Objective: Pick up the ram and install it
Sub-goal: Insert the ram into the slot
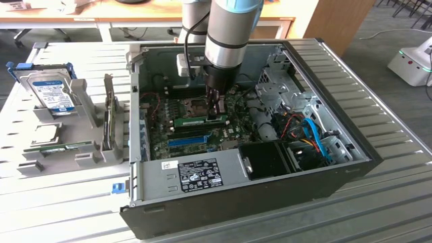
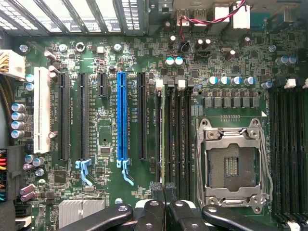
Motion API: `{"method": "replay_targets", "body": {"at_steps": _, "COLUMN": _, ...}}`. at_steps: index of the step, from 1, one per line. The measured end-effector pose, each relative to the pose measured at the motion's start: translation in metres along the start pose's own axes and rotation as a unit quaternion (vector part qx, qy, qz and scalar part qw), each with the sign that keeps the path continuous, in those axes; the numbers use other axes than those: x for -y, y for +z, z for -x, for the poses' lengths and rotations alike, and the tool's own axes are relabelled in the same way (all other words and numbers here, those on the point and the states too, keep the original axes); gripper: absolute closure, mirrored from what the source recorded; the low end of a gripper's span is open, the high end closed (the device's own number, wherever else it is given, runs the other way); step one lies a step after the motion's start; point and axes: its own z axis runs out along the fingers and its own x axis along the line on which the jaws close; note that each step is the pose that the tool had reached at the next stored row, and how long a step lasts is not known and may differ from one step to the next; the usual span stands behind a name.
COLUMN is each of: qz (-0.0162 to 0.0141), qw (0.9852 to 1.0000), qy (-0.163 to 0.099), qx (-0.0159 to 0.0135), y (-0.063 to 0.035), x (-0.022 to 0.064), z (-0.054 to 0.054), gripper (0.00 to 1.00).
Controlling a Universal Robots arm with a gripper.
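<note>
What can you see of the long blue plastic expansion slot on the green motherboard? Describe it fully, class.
The long blue plastic expansion slot is a narrow, straight bar with a groove along its middle. It is empty, with no card in it. It sits flat on the green motherboard, parallel to one long black slot on one side and another black slot on the other. A pale blue latch juts from one end. Apart from the board, nothing touches it.
</note>
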Motion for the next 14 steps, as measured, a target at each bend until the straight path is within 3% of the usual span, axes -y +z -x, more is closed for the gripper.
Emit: {"method": "replay_targets", "body": {"at_steps": 14, "qz": 0.0001, "qw": 1.0, "qy": -0.003, "qx": -0.0001, "y": 0.0001, "x": 0.0, "z": -0.0001, "gripper": 0.89}}
